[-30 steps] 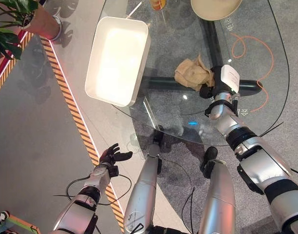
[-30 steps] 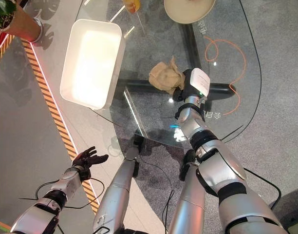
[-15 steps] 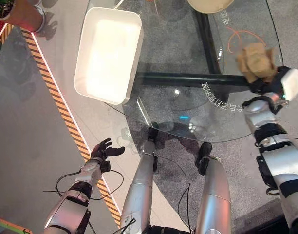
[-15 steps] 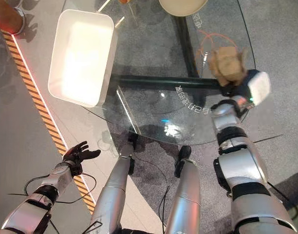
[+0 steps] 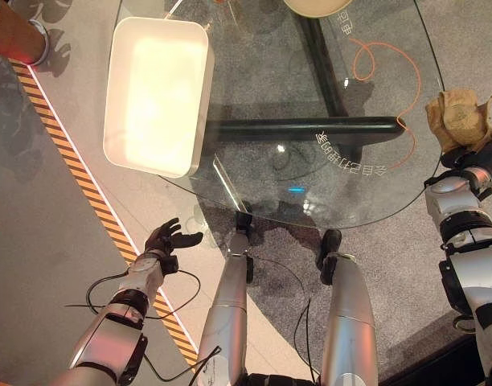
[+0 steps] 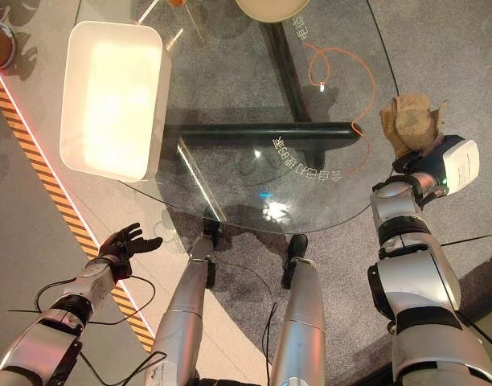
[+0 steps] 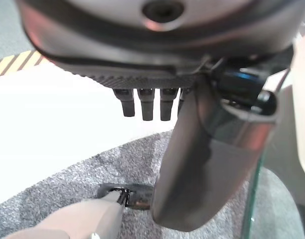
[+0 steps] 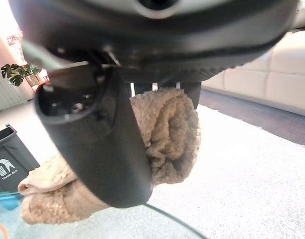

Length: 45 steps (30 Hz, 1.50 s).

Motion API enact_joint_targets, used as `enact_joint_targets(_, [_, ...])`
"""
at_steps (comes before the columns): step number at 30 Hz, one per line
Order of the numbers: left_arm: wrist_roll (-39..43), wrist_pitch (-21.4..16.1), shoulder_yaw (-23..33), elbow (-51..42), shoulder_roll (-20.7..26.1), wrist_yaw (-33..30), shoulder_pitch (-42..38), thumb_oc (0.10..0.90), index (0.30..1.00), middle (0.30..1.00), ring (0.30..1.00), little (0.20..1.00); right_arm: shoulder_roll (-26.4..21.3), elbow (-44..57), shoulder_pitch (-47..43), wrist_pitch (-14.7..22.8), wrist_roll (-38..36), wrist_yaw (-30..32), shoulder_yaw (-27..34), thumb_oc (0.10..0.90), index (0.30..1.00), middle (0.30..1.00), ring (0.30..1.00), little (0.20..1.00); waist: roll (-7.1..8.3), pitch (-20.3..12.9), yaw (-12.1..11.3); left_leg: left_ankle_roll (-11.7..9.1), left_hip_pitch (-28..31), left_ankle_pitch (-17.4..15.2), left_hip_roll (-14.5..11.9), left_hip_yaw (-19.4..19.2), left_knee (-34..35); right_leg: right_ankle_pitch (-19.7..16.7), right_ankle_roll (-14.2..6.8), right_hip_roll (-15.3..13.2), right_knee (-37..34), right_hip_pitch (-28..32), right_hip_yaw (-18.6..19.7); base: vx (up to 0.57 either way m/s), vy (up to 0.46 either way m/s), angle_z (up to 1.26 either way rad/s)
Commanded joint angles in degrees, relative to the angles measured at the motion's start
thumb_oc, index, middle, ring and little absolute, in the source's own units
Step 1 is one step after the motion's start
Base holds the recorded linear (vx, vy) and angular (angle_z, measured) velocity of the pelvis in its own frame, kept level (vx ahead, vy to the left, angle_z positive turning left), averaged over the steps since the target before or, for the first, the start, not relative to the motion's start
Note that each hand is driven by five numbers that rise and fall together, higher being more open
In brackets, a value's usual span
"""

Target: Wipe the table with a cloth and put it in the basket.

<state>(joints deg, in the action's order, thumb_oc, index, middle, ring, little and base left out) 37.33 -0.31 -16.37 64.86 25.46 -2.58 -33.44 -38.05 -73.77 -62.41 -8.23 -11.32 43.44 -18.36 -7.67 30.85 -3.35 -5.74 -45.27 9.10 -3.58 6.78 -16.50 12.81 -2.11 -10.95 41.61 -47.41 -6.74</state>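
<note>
Left hand (image 5: 167, 239) hangs above table height at the near left, over the floor beside the striped tape (image 5: 65, 157), well apart from the table; fingers (image 7: 145, 105) straight and spread, holding nothing. White basket (image 5: 117, 96) sits on the far left part of the glass table (image 5: 270, 72), its near left corner jutting past the table's edge. Dark bar (image 5: 310, 129) shows through the glass, running left to right under the middle. Orange printed line loops on the right part of the glass. Rim of a cream bowl (image 6: 270, 10) shows at the far edge of the table. Right hand (image 6: 427, 165) is raised at the far right, past the table's right edge, over the grey floor. It holds the cloth (image 6: 411, 122), a tan bunched wad, clear of the glass and well apart from the basket. In the right wrist view the thumb and fingers (image 8: 192, 92) are curled round the cloth (image 8: 167, 134), which bulges out past them.
</note>
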Motion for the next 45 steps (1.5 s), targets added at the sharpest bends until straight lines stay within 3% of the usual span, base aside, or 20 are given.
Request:
enact_joint_targets(1, [0.82, -0.23, 2.6, 4.36, 3.88, 0.18, -0.49, 0.8, 0.9, 0.9, 0.9, 0.9, -4.49, -0.29, -3.56, 2.92, 2.52, 2.75, -3.05, 0.1, 0.3, 0.3, 0.3, 0.2, 1.53, -1.05, -0.94, 6.31, 1.09, -10.12, 3.36, -6.44, -7.69, -8.37, 0.64, 3.85, -10.86, 0.85, -0.86, 0.0, 0.0, 0.0])
enact_joint_targets(11, [0.69, -0.01, 1.84, 4.5, 3.59, 0.09, -1.25, 0.8, 0.9, 0.9, 0.9, 0.9, -2.03, 2.19, -6.27, 4.76, 5.03, 1.83, -6.4, 0.1, 0.3, 0.3, 0.3, 0.2, 1.47, -1.05, -1.29, 6.27, 1.28, -10.18, 3.64, -6.37, -7.38, -8.35, 0.68, 3.87, -11.19, 1.01, -1.04, 0.0, 0.0, 0.0])
enact_joint_targets(31, [0.11, -1.13, -0.28, 1.57, 0.08, -1.32, 0.79, 0.8, 0.9, 0.9, 0.9, 0.9, 6.93, 10.21, -12.33, -0.04, 10.26, -2.36, -16.03, 0.1, 0.3, 0.3, 0.3, 0.2, -0.32, -1.05, -3.62, 6.13, 2.02, -9.22, 4.94, -6.1, -6.67, -8.09, 1.54, 3.07, -11.66, 2.06, -2.15, 0.0, 0.0, 0.0])
enact_joint_targets(38, [-0.33, -1.69, -0.54, 0.6, -1.3, -1.44, 1.77, 0.8, 0.9, 0.9, 0.9, 0.9, 10.01, 13.95, -12.81, -0.16, 14.36, -6.37, -19.75, 0.1, 0.3, 0.3, 0.3, 0.2, -1.03, -1.05, -4.33, 6.09, 2.44, -8.65, 5.52, -6.02, -6.27, -8.08, 1.87, 2.74, -11.76, 2.46, -2.39, 0.0, 0.0, 0.0])
enact_joint_targets(45, [-1.04, -1.86, -1.03, -0.6, -2.76, -2.17, 2.47, 0.8, 0.9, 0.9, 0.9, 0.9, 12.61, 17.21, -11.88, 0.56, 22.12, -14.12, -24.03, 0.1, 0.3, 0.3, 0.3, 0.2, -1.55, -1.05, -4.88, 6.14, 2.87, -8.09, 5.93, -5.9, -5.64, -8.23, 1.96, 2.35, -12.0, 2.81, -2.6, 0.0, 0.003, 0.01])
